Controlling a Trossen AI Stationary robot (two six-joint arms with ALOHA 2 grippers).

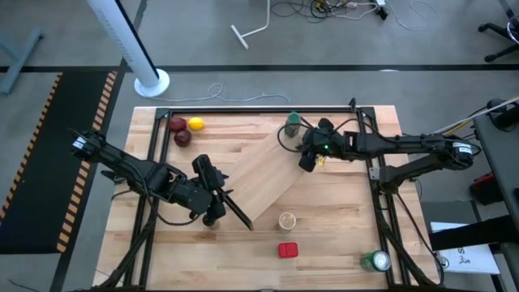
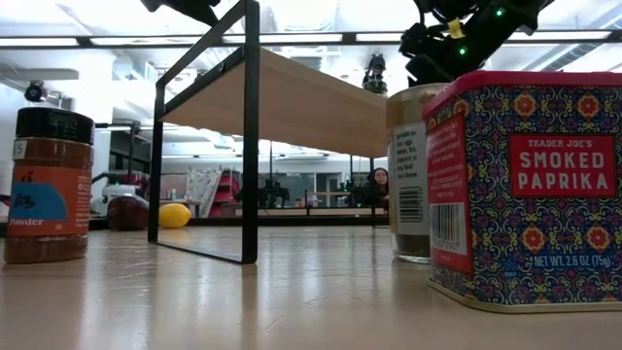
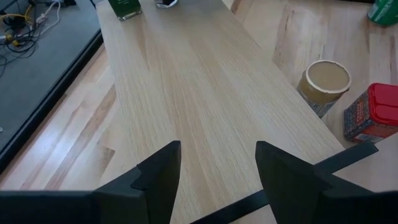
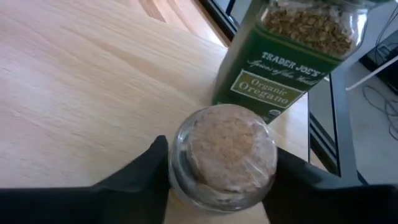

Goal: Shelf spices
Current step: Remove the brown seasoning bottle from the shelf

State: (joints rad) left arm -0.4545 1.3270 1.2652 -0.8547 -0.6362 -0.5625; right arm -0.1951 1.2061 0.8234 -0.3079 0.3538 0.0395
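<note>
The shelf [image 1: 268,174] lies slantwise mid-table and stands on its black end rails [image 2: 250,136]. My left gripper [image 3: 217,180] is open above the shelf's near end [image 1: 225,199]. Whether it touches the board, I cannot tell. My right gripper [image 1: 311,157] is shut on a small glass jar [image 4: 225,155] of tan spice over the shelf's far end. The green-lidded oregano jar [image 4: 283,68] stands on the board beside it [image 1: 292,123]. The tan jar [image 1: 286,221], the red paprika tin [image 1: 288,250] and the black-lidded jar [image 2: 44,185] stand on the tabletop. My right gripper pinches the small glass jar across its round body [image 4: 180,165], one dark finger [image 4: 146,171] on each side. A round glass end full of spice faces the wrist camera. The fingers come from above. Whether the jar touches the board cannot be told.
Three fruits, two red [image 1: 180,131] and one yellow [image 1: 195,124], lie near the table's far left corner. A green drink can [image 1: 375,261] stands at the near right corner. A black frame [image 1: 377,174] edges the tabletop. The middle of the shelf board is bare.
</note>
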